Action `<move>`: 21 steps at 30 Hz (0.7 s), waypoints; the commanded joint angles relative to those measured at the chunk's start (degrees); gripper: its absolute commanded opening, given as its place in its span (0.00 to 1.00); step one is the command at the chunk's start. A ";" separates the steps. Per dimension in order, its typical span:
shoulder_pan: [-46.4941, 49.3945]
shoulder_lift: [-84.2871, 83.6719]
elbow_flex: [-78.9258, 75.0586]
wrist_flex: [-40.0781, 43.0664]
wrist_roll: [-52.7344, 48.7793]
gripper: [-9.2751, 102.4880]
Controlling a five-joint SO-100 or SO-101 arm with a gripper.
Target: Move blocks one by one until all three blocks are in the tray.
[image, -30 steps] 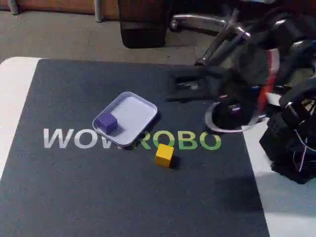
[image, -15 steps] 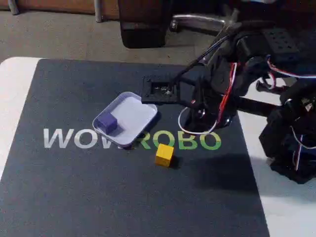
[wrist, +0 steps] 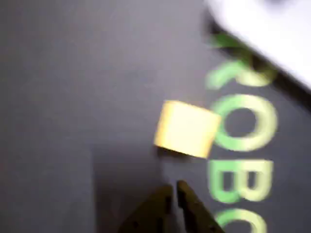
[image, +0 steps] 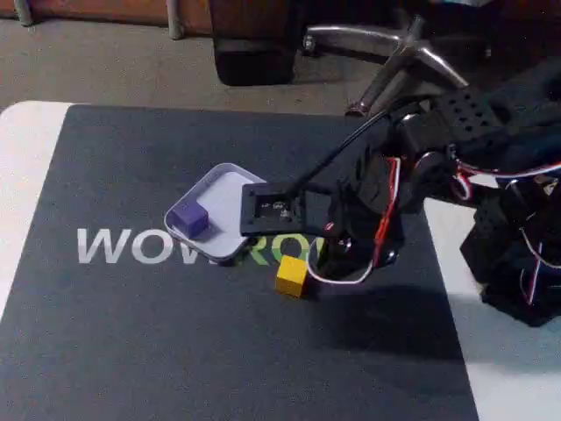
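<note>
**Yellow block being lined up for pickup**

The gripper (wrist: 174, 191) is being held just short of the yellow block (wrist: 186, 129), fingertips nearly closed and empty, seemingly to line up a grasp; the small blurred cube is lying on the counter mat beside the tray (image: 226, 184); the purple-blue block (image: 189, 217) is sitting inside the tray.
</note>
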 commanded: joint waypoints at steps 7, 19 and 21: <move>1.14 -0.44 -2.55 -4.39 4.48 0.09; 3.96 0.18 -2.02 -5.27 5.36 0.18; 4.75 0.09 -1.85 -5.36 5.19 0.19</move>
